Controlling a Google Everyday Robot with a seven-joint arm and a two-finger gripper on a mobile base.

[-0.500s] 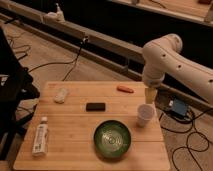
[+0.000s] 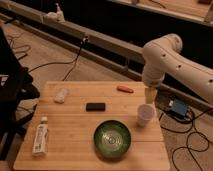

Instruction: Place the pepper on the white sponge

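Pepper point(image 2: 125, 89) near table point(image 2: 75, 131) edge, gripper point(image 2: 150, 94) beside

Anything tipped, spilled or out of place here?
The white bottle lies on its side. The pepper lies near the table's far edge, the white sponge sits flat at far left, the cup stands upright, no spill shows. The hand hangs right of the pepper, above the cup.
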